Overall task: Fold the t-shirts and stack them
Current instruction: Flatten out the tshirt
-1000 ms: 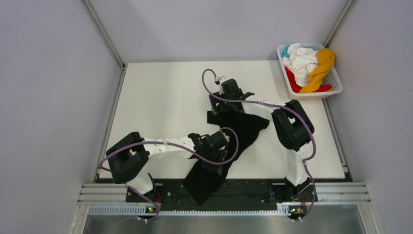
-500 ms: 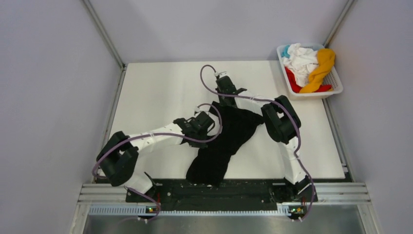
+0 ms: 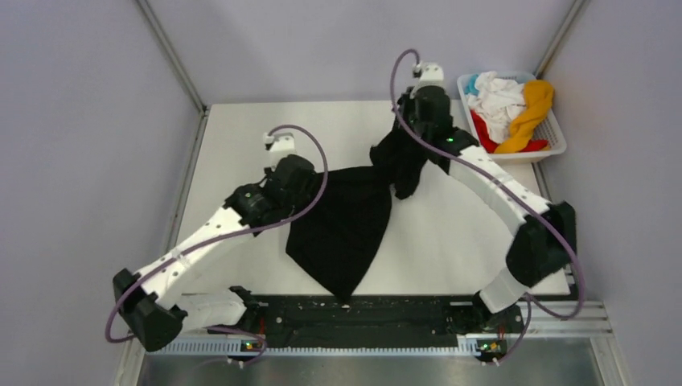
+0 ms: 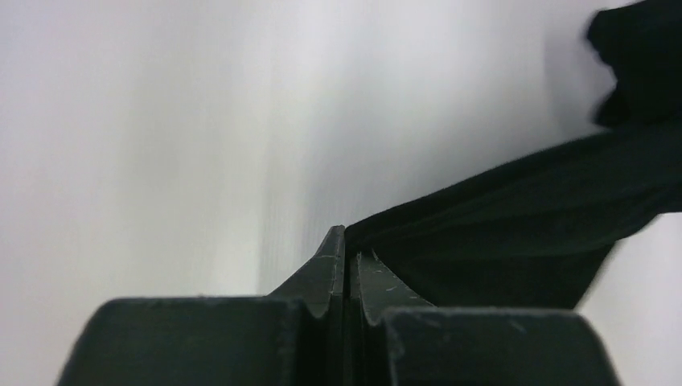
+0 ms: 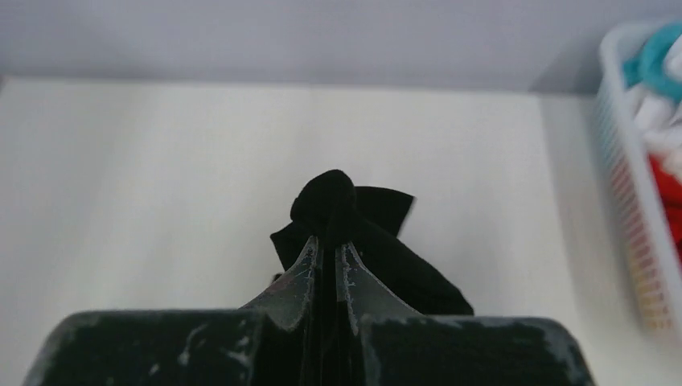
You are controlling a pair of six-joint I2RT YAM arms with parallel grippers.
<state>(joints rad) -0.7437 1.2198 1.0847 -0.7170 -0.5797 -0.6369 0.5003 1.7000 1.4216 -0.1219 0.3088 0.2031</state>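
Note:
The black t-shirt (image 3: 342,229) hangs stretched between both grippers, and its lower corner points at the table's near edge. My left gripper (image 3: 314,180) is shut on the shirt's left upper edge; in the left wrist view the fingers (image 4: 347,241) pinch black cloth (image 4: 515,225) that runs off to the right. My right gripper (image 3: 402,151) is shut on a bunched part of the shirt (image 5: 338,201) near the far right, with cloth sticking out past the fingertips (image 5: 330,241). White (image 3: 497,96), orange-yellow (image 3: 531,112), red (image 3: 482,133) and light blue (image 3: 473,82) t-shirts lie heaped in the basket.
The white slatted basket (image 3: 555,133) stands at the table's far right corner, close to my right wrist; its wall shows in the right wrist view (image 5: 623,185). Grey walls close in the white table (image 3: 241,145) on three sides. A black rail (image 3: 402,310) runs along the near edge.
Both arms have swung up and apart, the left to the left and the right toward the far right. Both grippers closed on the black shirt, drawing it off the near edge and spreading it.

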